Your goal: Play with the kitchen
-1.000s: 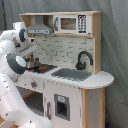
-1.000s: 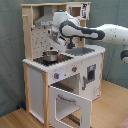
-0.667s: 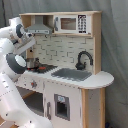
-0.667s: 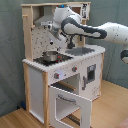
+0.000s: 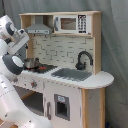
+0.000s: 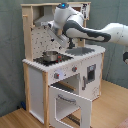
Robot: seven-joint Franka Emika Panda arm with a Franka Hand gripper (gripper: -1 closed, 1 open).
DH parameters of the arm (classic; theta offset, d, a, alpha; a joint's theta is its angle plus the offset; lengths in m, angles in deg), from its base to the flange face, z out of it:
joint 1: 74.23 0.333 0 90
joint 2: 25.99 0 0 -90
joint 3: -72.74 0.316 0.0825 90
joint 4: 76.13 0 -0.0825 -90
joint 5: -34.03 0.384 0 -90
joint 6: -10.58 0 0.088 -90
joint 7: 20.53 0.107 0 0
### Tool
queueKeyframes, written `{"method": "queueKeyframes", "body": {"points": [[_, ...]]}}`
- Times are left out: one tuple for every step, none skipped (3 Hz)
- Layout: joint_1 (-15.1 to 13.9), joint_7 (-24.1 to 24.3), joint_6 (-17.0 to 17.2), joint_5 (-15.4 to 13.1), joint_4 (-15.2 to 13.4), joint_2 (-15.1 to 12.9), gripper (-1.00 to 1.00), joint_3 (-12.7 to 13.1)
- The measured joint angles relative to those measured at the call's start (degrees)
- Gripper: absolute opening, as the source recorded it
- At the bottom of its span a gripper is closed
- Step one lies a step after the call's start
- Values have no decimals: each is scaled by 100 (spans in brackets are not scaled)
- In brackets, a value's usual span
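The kitchen [image 5: 65,75] fills the middle of both exterior views, standing on a wooden surface against a grey curtain, and I keep my arm [image 6: 95,32] stretched in from the second exterior view's right so my wrist stays raised over its counter rather than resting on it. The oven door [image 6: 70,102] hangs open at the lower centre of the second exterior view, which leaves the cavity reachable, I judge. The grey sink [image 5: 72,74] and black faucet [image 5: 84,59] sit right of centre in the first exterior view. A small metal pot [image 6: 50,56] stands on the stovetop, below my gripper [image 6: 61,41], which is spread open
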Motion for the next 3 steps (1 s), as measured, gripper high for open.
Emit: {"method": "queueKeyframes", "body": {"points": [[246,0,79,-576,-1,8,100,0],[503,-3,165,-1141,-8,25,100,2],[752,-11,242,-1681,-20,65,100,7]]}}
